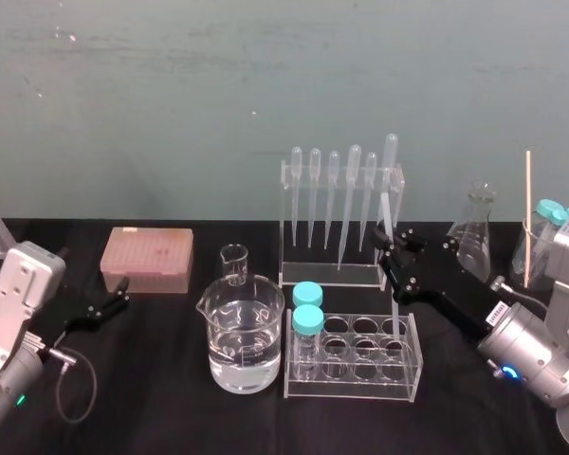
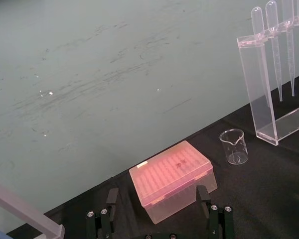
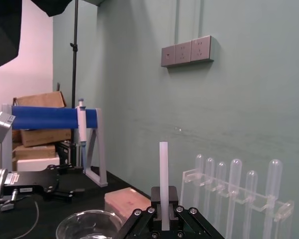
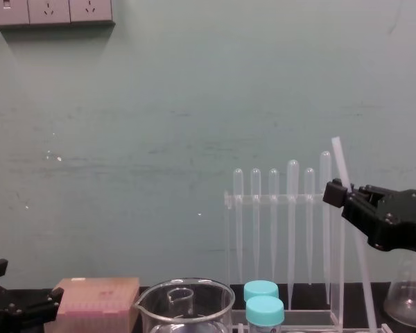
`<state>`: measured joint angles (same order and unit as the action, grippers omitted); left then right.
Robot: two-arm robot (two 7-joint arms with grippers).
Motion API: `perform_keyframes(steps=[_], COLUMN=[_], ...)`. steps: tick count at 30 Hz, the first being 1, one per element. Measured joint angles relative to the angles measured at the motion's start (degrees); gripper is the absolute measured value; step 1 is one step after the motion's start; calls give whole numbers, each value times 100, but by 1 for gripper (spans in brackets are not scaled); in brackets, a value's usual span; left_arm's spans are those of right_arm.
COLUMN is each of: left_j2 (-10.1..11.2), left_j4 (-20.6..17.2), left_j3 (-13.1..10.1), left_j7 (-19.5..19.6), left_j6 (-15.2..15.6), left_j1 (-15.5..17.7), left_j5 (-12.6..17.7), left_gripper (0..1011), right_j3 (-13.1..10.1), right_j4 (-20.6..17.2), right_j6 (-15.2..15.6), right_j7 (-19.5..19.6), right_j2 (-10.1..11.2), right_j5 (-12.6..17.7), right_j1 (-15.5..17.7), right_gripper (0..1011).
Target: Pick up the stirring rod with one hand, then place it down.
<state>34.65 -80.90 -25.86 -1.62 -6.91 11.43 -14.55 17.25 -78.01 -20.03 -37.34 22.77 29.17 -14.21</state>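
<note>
Right wrist view has the right gripper (image 3: pixel 163 198) pressed in on the stirring rod (image 3: pixel 163 167), one black finger (image 3: pixel 139 215) on each side, so the rod is pinched in the narrow gap between them. The rod stands straight up out of the grip, its blunt upper end well clear of the fingers.

Seen from the chest, the same rod runs nearly upright but tilted. Its top leans toward the robot's left and its lower length slants down to the right. The gripper holds it on its upper part, below the top end. The rod's top stands a little higher than the bulbs of the pipettes in the clear pipette stand (image 4: pixel 281 201) just beside it.

From the head camera, the right gripper sits just in front of the stand's right end and behind the test tube rack (image 1: pixel 353 379). The rod's lower part drops toward the rack's back right corner. Whether that end touches anything I cannot tell.

The left gripper (image 1: pixel 121 301) hovers low over the black table (image 1: pixel 152 398) on the left, near a pink box (image 1: pixel 147 259). Its fingers (image 2: pixel 112 198) are spread apart with nothing between them.
</note>
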Motion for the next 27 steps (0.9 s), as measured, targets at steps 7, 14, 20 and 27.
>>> perform_keyframes(steps=[7, 14, 20, 27], left_j2=[0, 0, 0, 0], left_j4=[0, 0, 0, 0], left_j3=[0, 0, 0, 0], left_j7=[0, 0, 0, 0], left_j6=[0, 0, 0, 0], left_j1=[0, 0, 0, 0], left_j5=[0, 0, 0, 0], left_gripper=[1000, 1000, 1000, 1000], right_j3=[47, 92, 151, 285], right_j4=[47, 152, 435, 785], right_j6=[87, 191, 350, 486], right_j7=[-58, -82, -162, -324], right_j2=[22, 24, -15, -51], right_j5=[77, 139, 260, 320], right_j1=[-24, -88, -247, -456], right_gripper=[72, 72, 72, 72])
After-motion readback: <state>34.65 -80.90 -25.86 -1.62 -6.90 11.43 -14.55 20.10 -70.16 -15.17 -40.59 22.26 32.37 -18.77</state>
